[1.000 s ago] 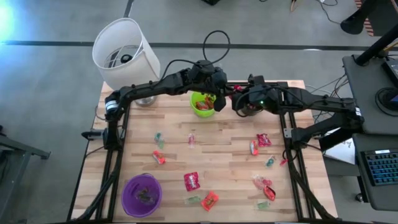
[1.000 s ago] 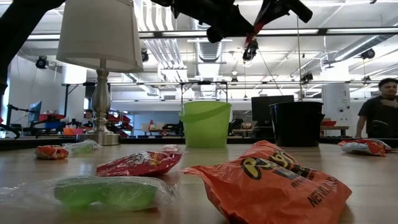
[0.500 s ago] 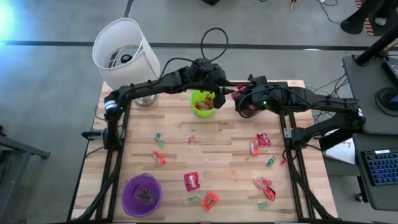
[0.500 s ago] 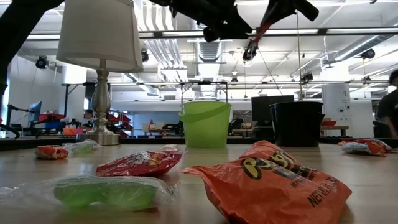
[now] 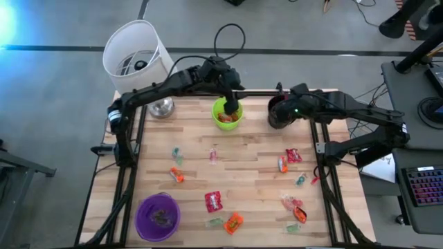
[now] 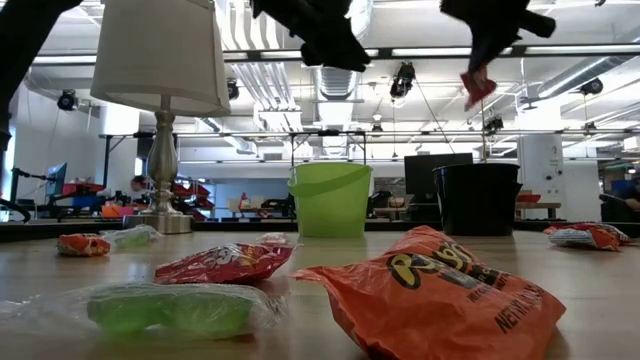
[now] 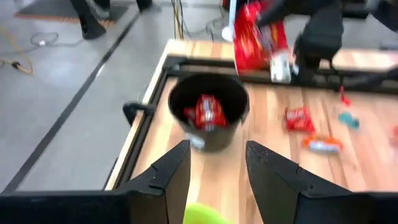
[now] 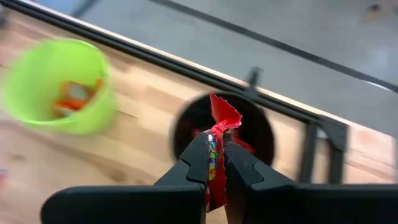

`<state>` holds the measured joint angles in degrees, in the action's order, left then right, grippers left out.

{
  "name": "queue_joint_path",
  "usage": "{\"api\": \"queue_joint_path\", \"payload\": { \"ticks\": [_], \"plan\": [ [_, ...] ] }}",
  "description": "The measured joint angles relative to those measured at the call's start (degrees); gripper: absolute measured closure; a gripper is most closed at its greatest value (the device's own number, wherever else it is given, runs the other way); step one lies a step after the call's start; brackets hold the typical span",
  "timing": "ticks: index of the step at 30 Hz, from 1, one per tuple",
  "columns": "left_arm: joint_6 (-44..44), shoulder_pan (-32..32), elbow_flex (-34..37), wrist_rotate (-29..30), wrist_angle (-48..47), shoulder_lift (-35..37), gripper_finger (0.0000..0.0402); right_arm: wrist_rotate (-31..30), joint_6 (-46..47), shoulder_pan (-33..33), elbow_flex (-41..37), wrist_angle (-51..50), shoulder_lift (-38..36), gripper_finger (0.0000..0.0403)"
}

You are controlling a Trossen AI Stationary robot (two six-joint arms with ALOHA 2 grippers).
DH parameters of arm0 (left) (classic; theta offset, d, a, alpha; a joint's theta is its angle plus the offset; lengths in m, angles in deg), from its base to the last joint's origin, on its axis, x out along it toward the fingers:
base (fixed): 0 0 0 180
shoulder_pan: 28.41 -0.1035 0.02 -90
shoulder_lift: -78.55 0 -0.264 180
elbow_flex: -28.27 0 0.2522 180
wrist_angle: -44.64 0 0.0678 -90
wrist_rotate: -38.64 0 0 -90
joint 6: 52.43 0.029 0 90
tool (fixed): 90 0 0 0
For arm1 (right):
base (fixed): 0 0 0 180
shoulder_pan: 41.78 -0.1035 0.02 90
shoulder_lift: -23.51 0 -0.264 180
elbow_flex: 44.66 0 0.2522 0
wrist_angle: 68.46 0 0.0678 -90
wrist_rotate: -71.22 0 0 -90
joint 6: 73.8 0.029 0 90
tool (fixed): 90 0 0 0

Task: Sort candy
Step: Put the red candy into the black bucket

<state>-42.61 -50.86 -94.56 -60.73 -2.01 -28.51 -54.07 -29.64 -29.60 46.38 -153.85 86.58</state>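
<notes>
Above the black cup (image 8: 224,127), which already holds red wrapped sweets, the right gripper (image 8: 214,163) pinches a red candy packet (image 8: 217,134). The left gripper (image 7: 214,165) hangs over the green cup (image 5: 227,115), fingers apart and holding nothing; orange sweets lie inside that cup. A purple cup (image 5: 158,216) stands at the table's (image 5: 249,149) near corner, with more candy scattered across the boards.

Wooden table (image 5: 242,149) carries scattered candy (image 5: 214,201), three cups, seemingly a lamp.
</notes>
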Motion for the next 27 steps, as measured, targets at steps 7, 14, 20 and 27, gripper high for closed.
{"api": "queue_joint_path", "payload": {
  "ticks": [7,14,20,27],
  "plan": [
    [4.48,0.06,0.0,-0.16,-9.28,3.14,0.0265,-0.84,-3.78,3.18,-2.63,-0.39,0.08,0.039],
    [4.7,0.23,0.0,-0.17,-14.14,8.68,0.0265,-0.47,-8.28,7.0,-5.43,-0.06,0.11,0.037],
    [4.65,0.23,-0.02,-0.19,-19.57,12.82,0.0265,-0.71,-9.07,10.45,-8.49,0.19,0.11,0.0322],
    [4.08,0.33,-0.02,-0.19,-27.84,14.2,0.0264,-0.8,-10.64,12.57,-8.94,2.06,0.11,0.0294]
  ]
}}
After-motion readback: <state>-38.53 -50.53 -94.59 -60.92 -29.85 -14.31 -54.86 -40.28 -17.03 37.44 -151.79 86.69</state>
